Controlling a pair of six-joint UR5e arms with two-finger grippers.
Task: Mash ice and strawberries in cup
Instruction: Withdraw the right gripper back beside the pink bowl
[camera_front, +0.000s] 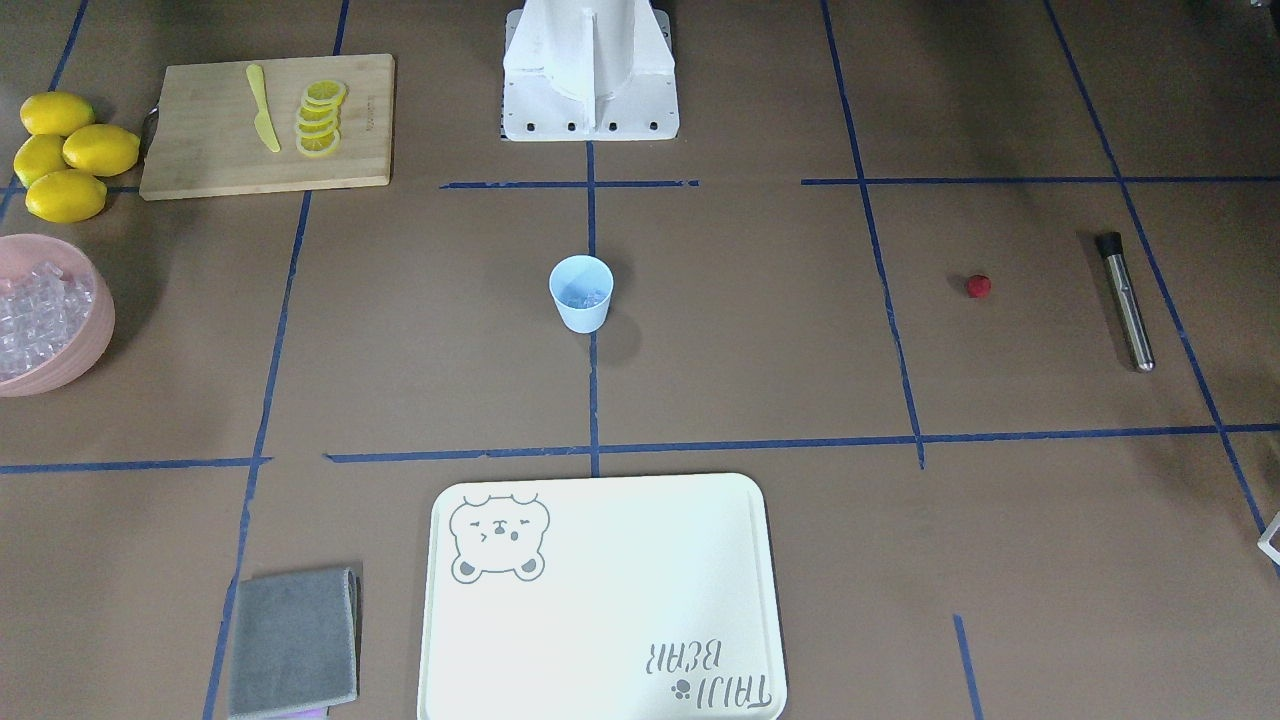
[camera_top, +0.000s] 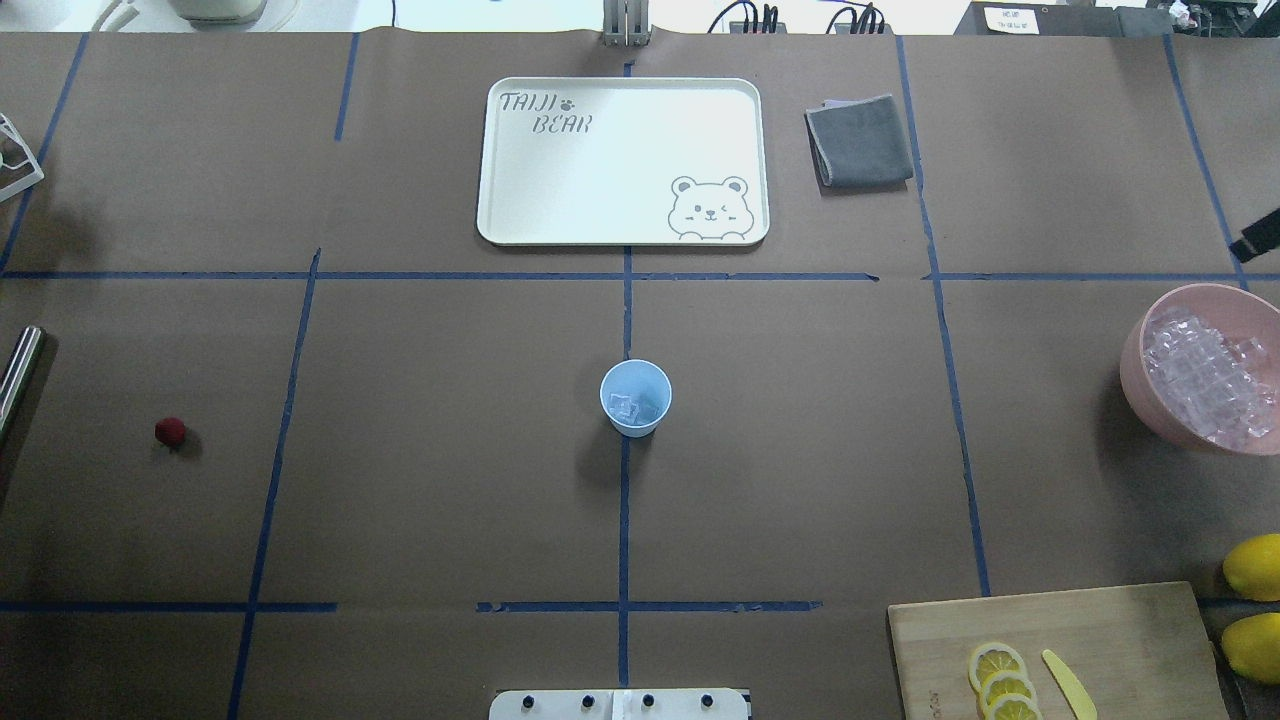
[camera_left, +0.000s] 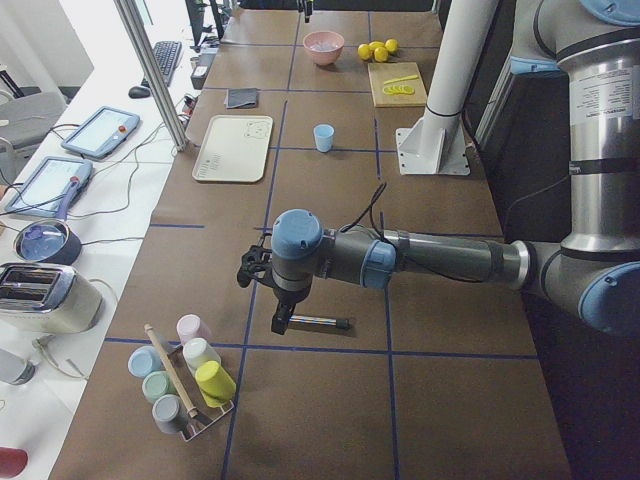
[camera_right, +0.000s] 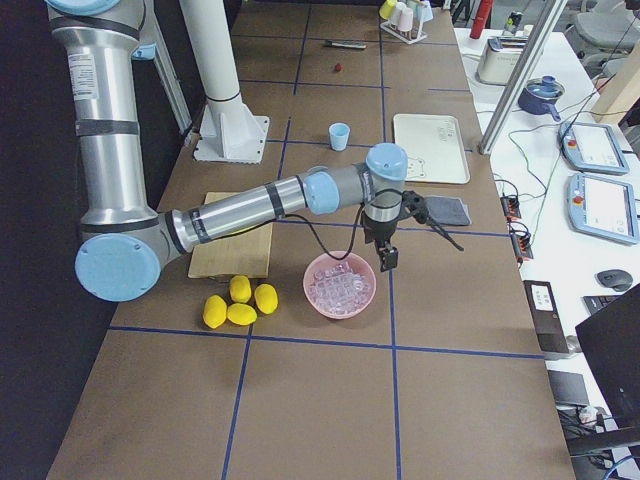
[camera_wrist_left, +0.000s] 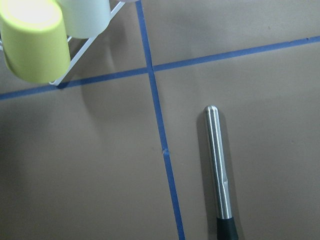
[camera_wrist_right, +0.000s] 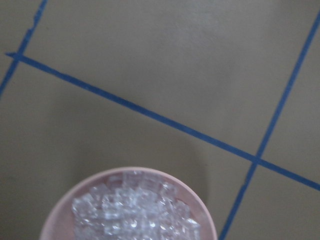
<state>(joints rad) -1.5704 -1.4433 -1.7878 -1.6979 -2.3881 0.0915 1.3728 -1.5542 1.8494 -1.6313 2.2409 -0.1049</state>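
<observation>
Nearest, seen from across the bench (camera_front: 700, 380), lies a pale tray (camera_front: 600, 600) printed with a bear, with a folded grey cloth (camera_front: 293, 640) just to its left. Beyond them, at the middle of the bench on a blue tape line, the pale-blue cup (camera_front: 581, 292) stands upright with a few clear ice cubes (camera_top: 628, 405) in its bottom. One dark-red strawberry (camera_front: 978, 286) lies on the bare bench well to the right of the cup. A steel muddler (camera_front: 1126, 300) with a black end lies farther right again. At the left edge a pink bowl (camera_front: 92, 340) is heaped with more ice. Farther back are four lemons (camera_front: 70, 150) and a wooden cutting board (camera_front: 210, 150) carrying lemon slices (camera_front: 321, 118) and a yellow knife (camera_front: 262, 110). In the side views the left fingers (camera_left: 283, 318) hang above the muddler and the right fingers (camera_right: 386, 258) hang by the pink bowl's rim. Both pairs are open.
</observation>
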